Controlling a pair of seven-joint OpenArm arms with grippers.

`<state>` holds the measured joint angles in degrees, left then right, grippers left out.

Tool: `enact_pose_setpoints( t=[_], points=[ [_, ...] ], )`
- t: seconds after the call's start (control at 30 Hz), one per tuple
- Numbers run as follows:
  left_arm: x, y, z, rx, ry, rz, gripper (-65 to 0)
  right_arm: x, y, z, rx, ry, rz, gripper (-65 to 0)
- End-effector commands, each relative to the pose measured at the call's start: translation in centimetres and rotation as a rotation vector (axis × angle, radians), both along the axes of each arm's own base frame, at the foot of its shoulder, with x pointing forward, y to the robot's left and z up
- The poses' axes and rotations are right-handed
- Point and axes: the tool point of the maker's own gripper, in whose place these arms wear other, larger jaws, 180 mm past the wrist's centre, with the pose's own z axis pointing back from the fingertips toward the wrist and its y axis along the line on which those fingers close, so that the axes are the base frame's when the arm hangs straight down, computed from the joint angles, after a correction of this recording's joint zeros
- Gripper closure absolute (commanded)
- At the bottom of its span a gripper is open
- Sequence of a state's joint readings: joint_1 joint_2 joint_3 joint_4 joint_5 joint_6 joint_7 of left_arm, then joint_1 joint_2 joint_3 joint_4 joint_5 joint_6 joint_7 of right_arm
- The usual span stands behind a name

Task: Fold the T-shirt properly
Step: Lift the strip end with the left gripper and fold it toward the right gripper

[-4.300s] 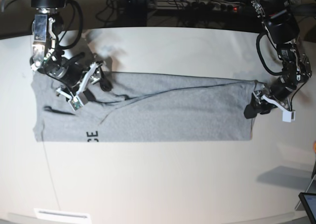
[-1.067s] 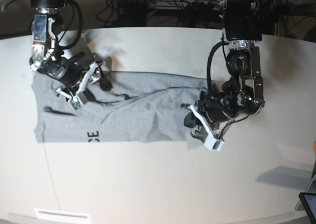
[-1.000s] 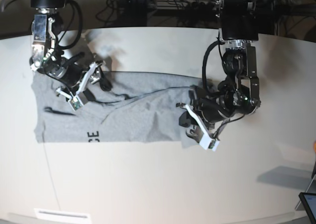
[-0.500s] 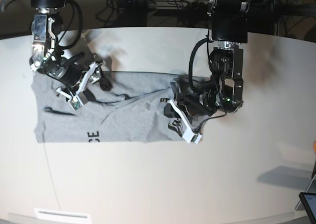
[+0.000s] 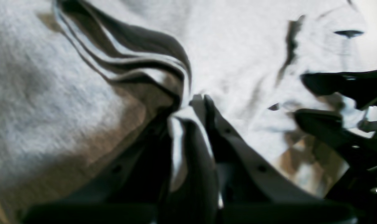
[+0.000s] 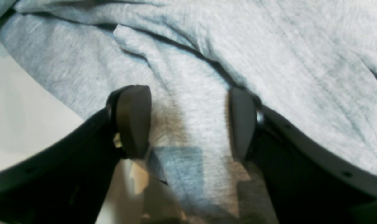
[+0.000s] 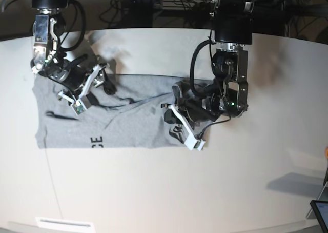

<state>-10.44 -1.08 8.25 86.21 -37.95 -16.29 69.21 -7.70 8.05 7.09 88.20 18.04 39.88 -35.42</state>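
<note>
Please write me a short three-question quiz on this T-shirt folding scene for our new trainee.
1. True or false: the left gripper is shut on the T-shirt.
2. The fingers of the right gripper are: A) shut on cloth, B) open over cloth, C) above bare table.
3. Fill in: the black lettering lies near the shirt's ___ edge in the base view.

Key: 1 true; 2 B; 3 lower.

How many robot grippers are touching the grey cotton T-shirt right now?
1. The left gripper is pinching the bunched end of the heather-grey cotton T-shirt; the right gripper hovers open above the other end, not touching the fabric.
</note>
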Motion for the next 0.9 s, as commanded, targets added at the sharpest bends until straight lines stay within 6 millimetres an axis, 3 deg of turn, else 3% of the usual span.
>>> enact_pose_setpoints(
  t=[0.0, 0.07, 0.2, 0.27, 0.4, 0.53, 0.6, 0.87],
  points=[
    [1.2, -0.6, 1.7, -0.041, -0.051, 0.004, -0.3, 0.3, -0.3, 0.4, -0.005, -0.012, 0.0, -37.3],
    [1.2, -1.1, 1.9, -0.056, -0.051, 0.004, -6.2, 0.3, -0.3, 0.4, -0.005, -0.012, 0.0, -37.3],
    [1.1, -1.7, 2.1, -0.07, -0.055, 0.0, -27.0, 0.2, -0.3, 0.4, -0.005, -0.011, 0.0, -37.3],
    [1.0, -2.0, 2.2, -0.079, -0.054, 0.001, -31.7, 0.2, -0.3, 0.4, -0.005, -0.011, 0.0, -37.3],
    [0.9, -2.6, 2.7, -0.127, -0.053, -0.005, -32.6, 0.2, -0.3, 0.4, -0.005, -0.011, 0.0, -37.3],
    [1.1, -4.0, 5.2, -0.307, -0.06, -0.013, -32.4, 0.2, -0.3, 0.4, -0.005, -0.011, 0.0, -37.3],
    [1.9, -3.1, 6.4, -0.345, -0.083, 0.013, -32.1, 0.2, -0.3, 0.4, -0.005, -0.011, 0.0, -37.3],
    [1.8, 0.4, 6.9, -0.249, -0.134, 0.017, -31.7, 0.2, -0.3, 0.4, -0.005, -0.011, 0.0, -37.3]
  ],
)
